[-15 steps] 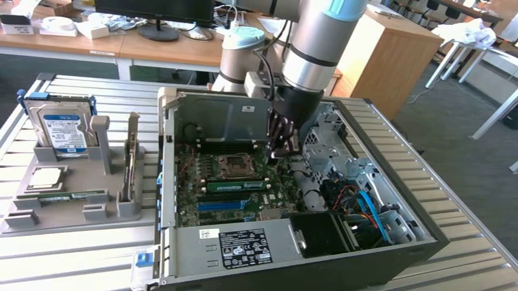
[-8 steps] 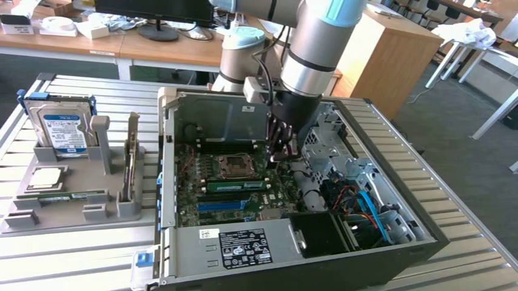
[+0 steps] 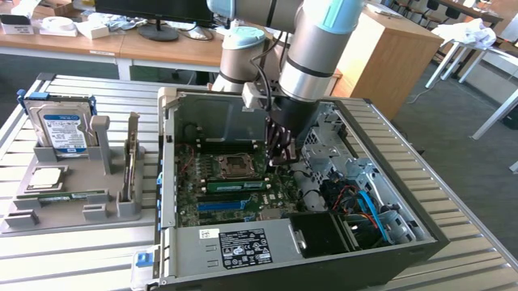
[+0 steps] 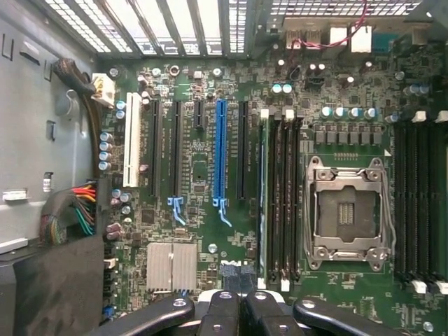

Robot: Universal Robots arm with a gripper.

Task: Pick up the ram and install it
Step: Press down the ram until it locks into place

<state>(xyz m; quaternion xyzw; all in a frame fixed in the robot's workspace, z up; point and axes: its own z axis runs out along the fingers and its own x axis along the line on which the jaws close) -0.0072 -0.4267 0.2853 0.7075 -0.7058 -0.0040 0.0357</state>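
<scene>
A ram (image 3: 236, 185), a long green stick, sits seated in a memory slot of the motherboard (image 3: 212, 206) just beside the processor socket (image 3: 232, 163). In the wrist view the same ram (image 4: 264, 196) shows edge-on in the slot farthest from the processor socket (image 4: 346, 213), with black empty slots (image 4: 285, 203) next to it. My gripper (image 3: 279, 159) hangs inside the open case above the board, close to the socket and a little away from the seated stick. Its dark fingers (image 4: 222, 315) are pressed together, so the gripper (image 4: 241, 308) is shut and holds nothing.
A grey holder tray (image 3: 73, 212) stands at the exterior view's left with a blue-labelled hard drive (image 3: 58, 130), a silver processor chip (image 3: 45, 177), another green stick (image 3: 69, 196) lying flat and an upright card (image 3: 131, 160). Case walls, drive cage (image 3: 340, 145) and cables (image 3: 364, 203) surround the board.
</scene>
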